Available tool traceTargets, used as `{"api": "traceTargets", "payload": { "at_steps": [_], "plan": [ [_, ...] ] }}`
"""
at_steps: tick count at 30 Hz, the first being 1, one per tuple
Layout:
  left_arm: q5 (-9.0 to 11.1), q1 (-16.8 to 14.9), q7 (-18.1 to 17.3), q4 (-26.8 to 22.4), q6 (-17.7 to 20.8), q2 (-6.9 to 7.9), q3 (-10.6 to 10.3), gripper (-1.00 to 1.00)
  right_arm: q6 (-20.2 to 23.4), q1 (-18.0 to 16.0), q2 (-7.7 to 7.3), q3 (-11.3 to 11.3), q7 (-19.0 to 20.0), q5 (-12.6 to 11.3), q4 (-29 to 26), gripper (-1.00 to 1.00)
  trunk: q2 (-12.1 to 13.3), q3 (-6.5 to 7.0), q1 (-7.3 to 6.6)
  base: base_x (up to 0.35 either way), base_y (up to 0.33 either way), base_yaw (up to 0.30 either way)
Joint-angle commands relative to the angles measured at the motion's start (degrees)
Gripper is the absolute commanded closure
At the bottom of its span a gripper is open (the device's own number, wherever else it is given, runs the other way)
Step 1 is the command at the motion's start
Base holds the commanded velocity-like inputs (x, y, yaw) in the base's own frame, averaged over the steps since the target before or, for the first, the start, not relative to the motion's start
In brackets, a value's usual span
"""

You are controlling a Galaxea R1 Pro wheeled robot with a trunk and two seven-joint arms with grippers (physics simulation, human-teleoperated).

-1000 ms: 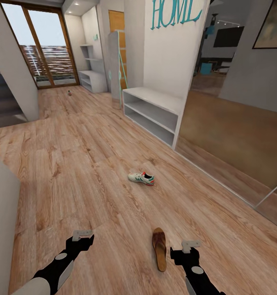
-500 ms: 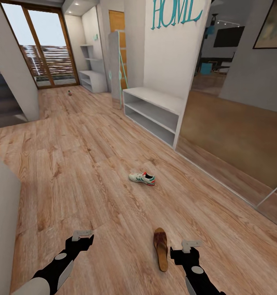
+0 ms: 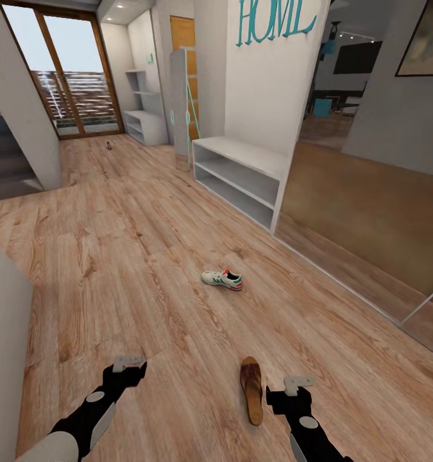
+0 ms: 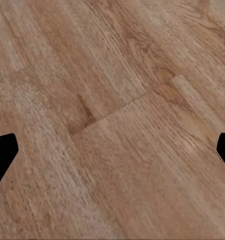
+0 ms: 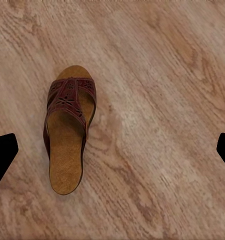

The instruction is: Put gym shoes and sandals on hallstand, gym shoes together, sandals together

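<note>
One white gym shoe [image 3: 221, 280] with green stripes and an orange heel lies on the corridor floor [image 3: 133, 256], mid-corridor. One brown sandal [image 3: 251, 389] lies closer, just left of my right gripper [image 3: 297, 389], which hangs open above the planks. In the right wrist view the sandal [image 5: 67, 135] sits off-centre between the spread fingertips. My left gripper [image 3: 129, 371] is open over bare floor [image 4: 112, 100]. The pale-grey hallstand [image 3: 145, 126] with floating shelves stands far down the corridor by the glass door. The other shoe and sandal are out of view.
A straight-sided white bench unit [image 3: 242, 170] stands under teal "HOME" lettering on the right wall. A mirrored panel [image 3: 370, 218] runs along the right. A wall corner [image 3: 1, 359] juts in at near left. A small dark thing [image 3: 108, 144] lies far off, too small to tell.
The left arm has shifted slightly forward. The view nudged a little early on, then held still. The shoe and the sandal lie as before.
</note>
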Motion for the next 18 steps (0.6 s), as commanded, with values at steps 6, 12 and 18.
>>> {"api": "traceTargets", "payload": {
  "at_steps": [6,12,18],
  "plan": [
    [0.02,0.20,-0.29,-1.15,-0.02,-0.12,0.22,-1.00,0.39,-0.02,-0.03,0.25,-0.42,-0.04,-0.10,-1.00,-0.02,-0.04,-0.01,0.037,0.013,0.000],
    [-0.03,0.27,-0.27,-1.53,0.13,-0.15,0.20,-1.00,0.39,-0.02,-0.03,0.27,-0.42,-0.05,-0.10,-1.00,-0.02,-0.04,-0.01,0.121,0.089,0.000],
    [-0.06,0.29,-0.28,-1.64,0.15,-0.16,0.13,-1.00,0.39,-0.02,-0.03,0.27,-0.42,-0.05,-0.15,-1.00,-0.02,-0.04,-0.01,0.044,0.034,0.000]
  ]
}}
